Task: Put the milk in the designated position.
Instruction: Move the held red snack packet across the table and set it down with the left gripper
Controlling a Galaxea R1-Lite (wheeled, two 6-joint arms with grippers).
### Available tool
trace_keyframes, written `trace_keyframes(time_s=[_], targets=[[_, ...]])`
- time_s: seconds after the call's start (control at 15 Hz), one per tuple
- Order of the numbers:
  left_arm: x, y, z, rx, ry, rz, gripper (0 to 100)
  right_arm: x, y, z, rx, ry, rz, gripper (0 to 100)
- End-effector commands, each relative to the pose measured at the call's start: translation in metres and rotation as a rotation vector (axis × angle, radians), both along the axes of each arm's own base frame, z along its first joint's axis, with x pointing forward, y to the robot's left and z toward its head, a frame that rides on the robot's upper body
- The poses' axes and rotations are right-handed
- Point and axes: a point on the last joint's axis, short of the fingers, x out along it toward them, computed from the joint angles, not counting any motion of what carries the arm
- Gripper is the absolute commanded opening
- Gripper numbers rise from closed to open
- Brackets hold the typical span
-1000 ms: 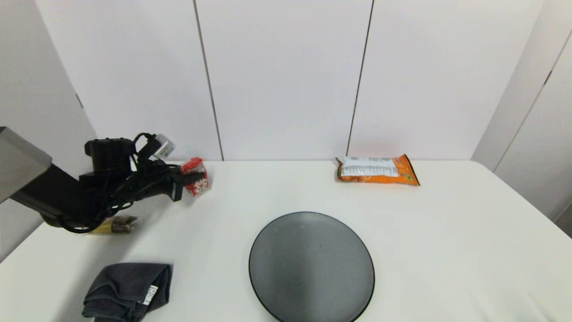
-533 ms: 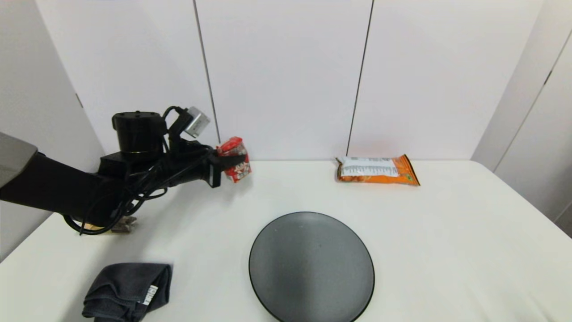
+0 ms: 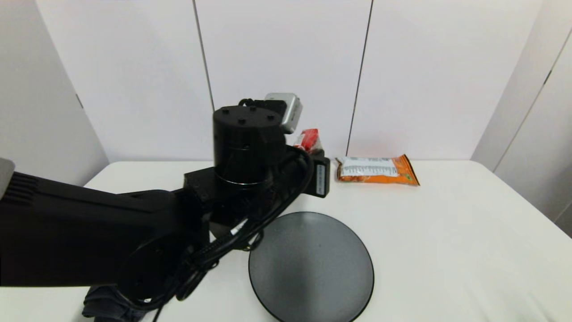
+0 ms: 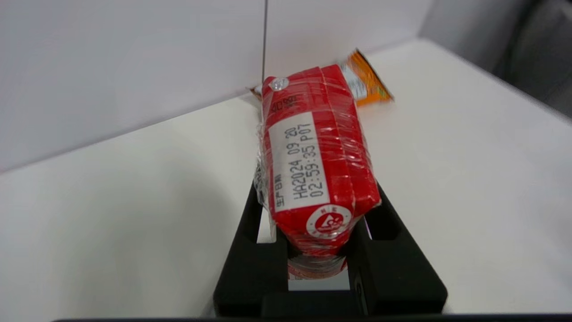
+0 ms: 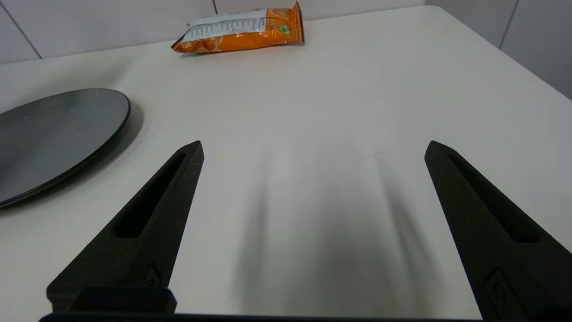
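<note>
The left pincer (image 4: 319, 250), clamped on the milk (image 4: 315, 161) above the desk (image 3: 447, 223), may drop it because the wrap looks slippery.

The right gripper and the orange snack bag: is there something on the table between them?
No. In the right wrist view, only bare white table lies between the open right gripper and the orange snack bag; the dark plate sits off to one side.

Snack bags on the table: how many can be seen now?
1. The orange snack bag lies at the far side of the table, beyond the plate, right of the milk held in the left claw. The arm may hide others.
</note>
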Motion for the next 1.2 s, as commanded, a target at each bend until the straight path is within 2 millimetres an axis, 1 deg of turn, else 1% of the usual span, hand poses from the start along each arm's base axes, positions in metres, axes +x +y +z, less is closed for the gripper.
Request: trace_keyframes(time_s=[0.07,0.2,0.33,0.47,0.6,0.73,0.87,1.0,1.2], targets=[[-0.025,-0.062,-0.007,-0.072,0.026,0.208,0,0.000,0.000,0.000,0.001,0.001,0.000,100],[-0.026,-0.079,-0.023,-0.065,0.044,0.222,0,0.000,0.000,0.000,0.001,0.001,0.000,100],[-0.026,-0.091,-0.044,-0.038,0.073,0.215,0,0.000,0.000,0.000,0.001,0.001,0.000,100],[-0.030,-0.105,-0.055,-0.039,0.087,0.195,0,0.000,0.000,0.000,0.001,0.001,0.000,100],[-0.033,-0.120,-0.061,-0.045,0.088,0.174,0,0.000,0.000,0.000,0.001,0.001,0.000,100],[-0.039,-0.138,-0.060,-0.073,0.079,0.145,0,0.000,0.000,0.000,0.001,0.001,0.000,100],[-0.040,-0.155,-0.061,-0.064,0.082,0.130,0,0.000,0.000,0.000,0.001,0.001,0.000,100],[-0.044,-0.168,-0.063,-0.032,0.091,0.114,0,0.000,0.000,0.000,0.001,0.001,-0.001,100],[-0.051,-0.178,-0.071,0.046,0.111,0.097,0,0.000,0.000,0.000,0.001,0.001,0.000,100]])
